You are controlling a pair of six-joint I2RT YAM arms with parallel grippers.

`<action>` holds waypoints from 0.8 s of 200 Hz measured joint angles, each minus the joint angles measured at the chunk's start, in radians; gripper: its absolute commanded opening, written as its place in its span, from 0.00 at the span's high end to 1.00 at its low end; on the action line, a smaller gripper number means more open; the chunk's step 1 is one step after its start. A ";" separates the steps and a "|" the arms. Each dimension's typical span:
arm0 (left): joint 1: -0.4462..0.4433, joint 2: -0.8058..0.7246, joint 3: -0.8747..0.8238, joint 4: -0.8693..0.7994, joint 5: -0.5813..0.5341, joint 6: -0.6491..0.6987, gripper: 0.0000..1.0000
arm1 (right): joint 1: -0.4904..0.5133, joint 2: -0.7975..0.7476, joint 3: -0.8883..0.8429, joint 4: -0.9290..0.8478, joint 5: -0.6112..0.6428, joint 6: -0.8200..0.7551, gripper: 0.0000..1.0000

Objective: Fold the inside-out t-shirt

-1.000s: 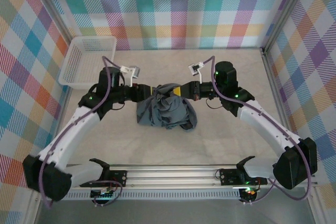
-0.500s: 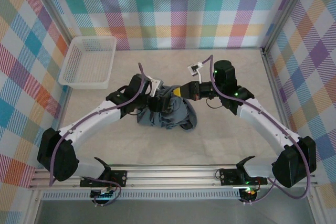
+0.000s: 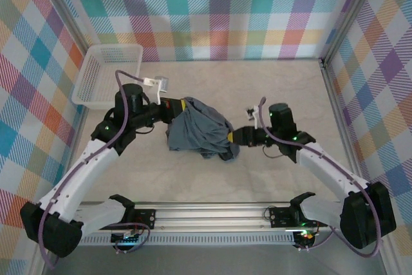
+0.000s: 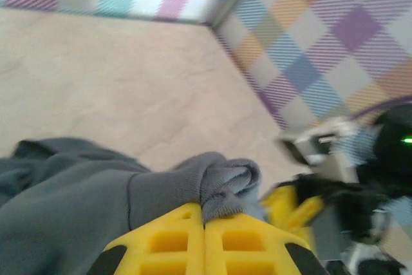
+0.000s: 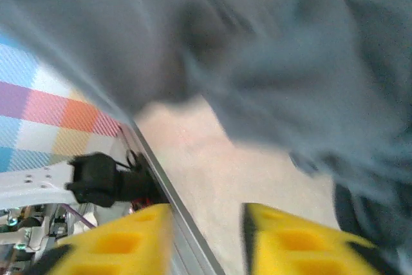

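Fabric is gripped on the left side: from above, the left gripper [image 3: 183,105] is seen at the upper-left edge of the inside-out t-shirt [image 3: 199,130]. In the left wrist view its yellow fingers [image 4: 167,243] are pressed flat together, and a bunched ridge of the dark slate-grey cloth is pinched right at their tips. The rest of the shirt is spread low and to the left in that view, over the pale table [image 4: 116,75]. From the top camera the t-shirt is seen as a crumpled heap at the middle of the table, lying between the two grippers and well apart from the white lattice basket [image 3: 103,102], which is set in the far-left corner against the plaid wall [image 3: 212,11]. Over on the other side, the right gripper [image 3: 232,137] is placed just beside the lower-right edge of the heap. Whether the cloth is touched there cannot be told from above. In the right wrist view its two yellow fingers [image 5: 116,243] are held partly apart, bare table is seen in the gap between them, and nothing is gripped. The grey shirt is smeared in blur across the top of that view, beyond the fingertips.
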 measured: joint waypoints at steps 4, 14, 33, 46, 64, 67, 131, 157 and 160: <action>-0.011 -0.006 -0.009 0.005 0.009 0.006 1.00 | 0.000 0.000 -0.006 -0.019 0.005 -0.006 0.48; -0.036 -0.014 -0.036 0.006 0.023 0.021 1.00 | 0.001 -0.005 -0.010 -0.047 0.026 -0.023 0.45; -0.082 -0.008 -0.100 -0.028 0.037 0.055 1.00 | 0.002 -0.039 0.007 -0.055 0.080 -0.076 0.41; -0.098 -0.002 -0.130 -0.056 0.039 0.071 1.00 | 0.014 -0.054 0.043 -0.055 0.121 -0.133 0.39; -0.105 0.001 -0.139 -0.083 0.039 0.093 1.00 | 0.056 -0.049 0.103 -0.028 0.159 -0.233 0.39; -0.105 0.001 -0.139 -0.084 0.038 0.096 1.00 | 0.064 -0.048 0.112 -0.022 0.162 -0.247 0.39; -0.105 0.014 -0.134 -0.090 0.035 0.134 1.00 | 0.154 0.160 0.284 0.040 0.026 -0.352 0.40; -0.105 0.014 -0.134 -0.091 0.034 0.141 1.00 | 0.182 0.230 0.306 0.012 0.010 -0.359 0.47; -0.105 0.014 -0.134 -0.091 0.034 0.141 1.00 | 0.185 0.239 0.307 0.007 0.013 -0.358 0.48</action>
